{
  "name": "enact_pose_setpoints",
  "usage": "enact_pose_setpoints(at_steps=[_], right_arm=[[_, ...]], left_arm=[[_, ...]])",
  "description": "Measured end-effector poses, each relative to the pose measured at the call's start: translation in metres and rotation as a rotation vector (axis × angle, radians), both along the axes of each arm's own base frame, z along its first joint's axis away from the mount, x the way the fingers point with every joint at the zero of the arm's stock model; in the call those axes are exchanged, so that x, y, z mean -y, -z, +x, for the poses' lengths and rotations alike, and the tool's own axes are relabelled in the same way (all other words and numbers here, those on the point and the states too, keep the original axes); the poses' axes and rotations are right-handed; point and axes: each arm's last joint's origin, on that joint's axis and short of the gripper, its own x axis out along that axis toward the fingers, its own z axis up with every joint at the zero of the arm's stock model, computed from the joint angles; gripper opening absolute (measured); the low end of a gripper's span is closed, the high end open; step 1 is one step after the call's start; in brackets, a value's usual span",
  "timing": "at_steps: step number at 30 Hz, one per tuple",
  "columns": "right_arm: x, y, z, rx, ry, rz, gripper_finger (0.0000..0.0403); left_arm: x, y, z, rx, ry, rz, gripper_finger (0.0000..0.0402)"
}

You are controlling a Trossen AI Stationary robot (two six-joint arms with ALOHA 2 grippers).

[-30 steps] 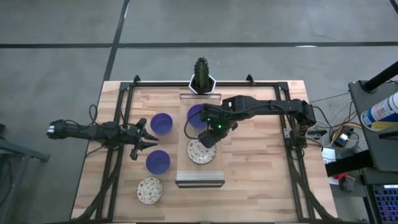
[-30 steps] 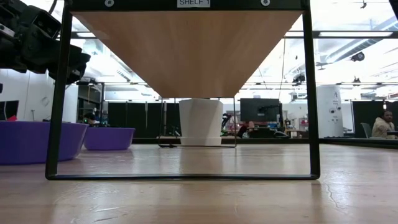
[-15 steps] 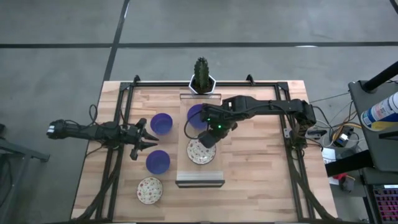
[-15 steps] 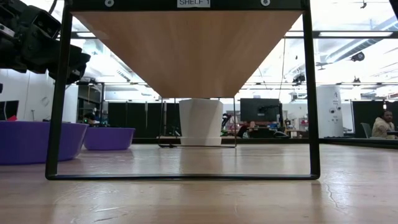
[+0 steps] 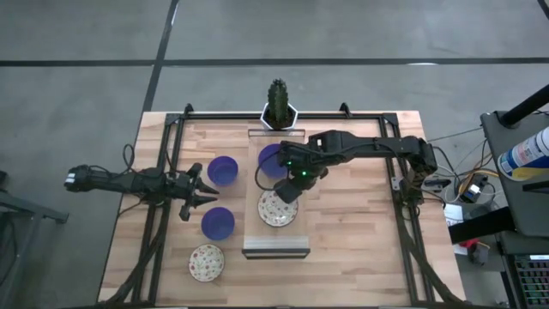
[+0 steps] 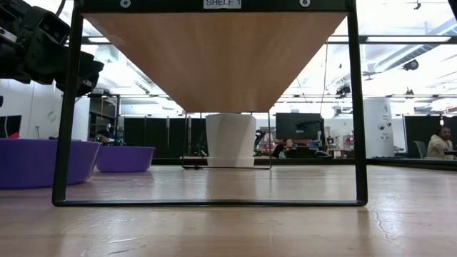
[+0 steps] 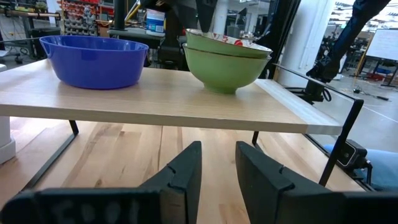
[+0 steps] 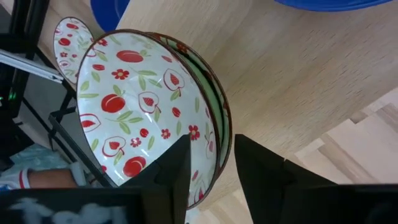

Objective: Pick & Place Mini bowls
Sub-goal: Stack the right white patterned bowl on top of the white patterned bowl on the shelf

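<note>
On the wooden shelf [image 5: 274, 245] stand a blue mini bowl [image 5: 271, 158] and two stacked cream mini bowls [image 5: 276, 211] with a red and green pattern, green outside [image 7: 227, 62]. My right gripper [image 8: 214, 165] is open over the stack's far rim, one finger inside the top bowl and one outside. On the table left of the shelf rest two blue bowls [image 5: 223, 170] [image 5: 217, 222] and one patterned bowl [image 5: 207, 262]. My left gripper [image 5: 202, 190] hangs open between the two blue bowls and touches nothing. My right gripper comes from above with its fingers on either side of the stacked bowls' rim [image 8: 219, 140]. A strip of shelf wood shows between the rim and the outer finger [image 8: 261, 171]. Whether the inner finger [image 8: 174, 171] touches the top bowl, I cannot tell. The stack rests on the shelf.
A white hexagonal pot with a cactus [image 5: 279, 112] stands at the far edge behind the shelf. Black frame rails [image 5: 167, 172] run along both table sides. Bare table lies right of the shelf [image 5: 352, 223].
</note>
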Motion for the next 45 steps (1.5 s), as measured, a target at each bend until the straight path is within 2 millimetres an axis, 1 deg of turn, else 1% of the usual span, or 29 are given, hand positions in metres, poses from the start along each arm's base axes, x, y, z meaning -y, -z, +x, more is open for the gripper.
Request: enact_pose_setpoints(at_steps=[6, 16, 20, 24, 33, 38, 45], right_arm=[[0.003, -0.003, -0.002, 0.009, 0.006, 0.004, 0.0121], [0.012, -0.02, -0.018, 0.022, 0.034, 0.004, 0.012], [0.012, -0.022, -0.02, 0.039, 0.029, 0.003, 0.0109], [0.012, -0.022, -0.019, 0.038, 0.024, 0.005, 0.0086], [0.009, -0.022, -0.017, 0.063, 0.007, 0.004, 0.0014], [0.005, -0.018, -0.015, 0.061, -0.001, 0.006, 0.0009], [0.003, -0.001, -0.012, 0.033, -0.012, 0.007, 0.0008]], left_arm=[[0.0, 0.0, 0.0, 0.0, 0.0, 0.0, 0.0103], [0.0, 0.0, 0.0, 0.0, 0.0, 0.0, 0.0103], [0.0, 0.0, 0.0, 0.0, 0.0, 0.0, 0.0103], [0.0, 0.0, 0.0, 0.0, 0.0, 0.0, 0.0103], [0.0, 0.0, 0.0, 0.0, 0.0, 0.0, 0.0103], [0.0, 0.0, 0.0, 0.0, 0.0, 0.0, 0.0103], [0.0, 0.0, 0.0, 0.0, 0.0, 0.0, 0.0103]])
